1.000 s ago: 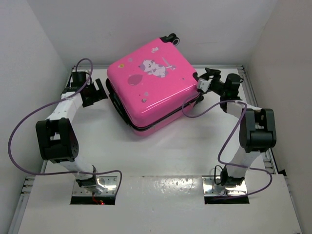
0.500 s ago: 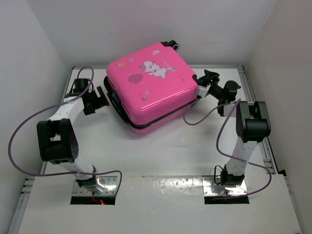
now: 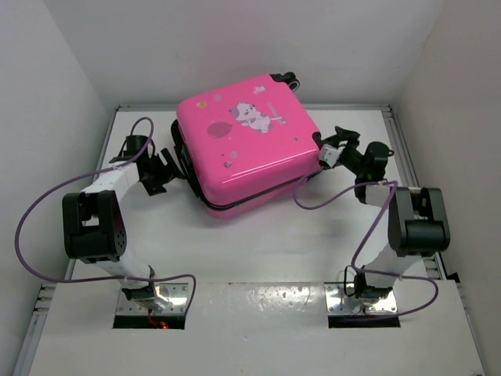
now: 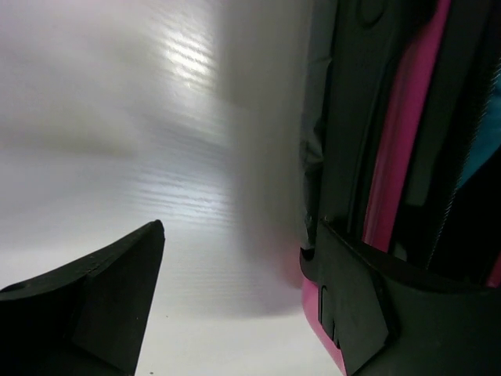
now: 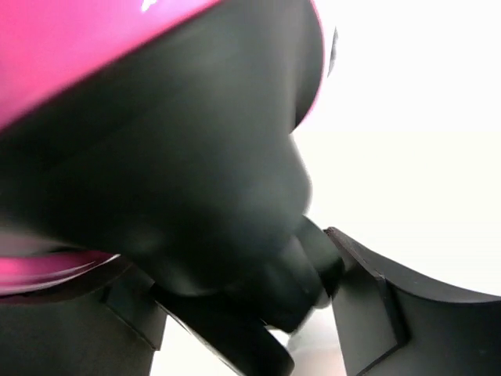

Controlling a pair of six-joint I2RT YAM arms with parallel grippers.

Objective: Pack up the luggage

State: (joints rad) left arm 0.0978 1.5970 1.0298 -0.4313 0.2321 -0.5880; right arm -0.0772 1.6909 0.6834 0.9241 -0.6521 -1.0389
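We see luggage (image 3: 246, 145) lid-down, upper centre of table (image 3: 258, 251); contents mostly hidden. Left fingers (image 4: 109, 298) spread, empty, beside its edge. Right fingers (image 5: 383, 313) straddle dark corner; cannot tell if pinching. Sealing likely left.

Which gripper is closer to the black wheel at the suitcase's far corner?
Right. The right gripper is at the right corner of the luggage, a short way from that wheel; the left gripper is across the luggage, at its left edge.

The luggage (image 3: 246, 145), a bright pink hard-shell suitcase with a white cartoon animal print, lies flat and askew toward the table's (image 3: 258, 251) far side. Its black wheels (image 3: 288, 79) point away, and the shell seems nearly closed.
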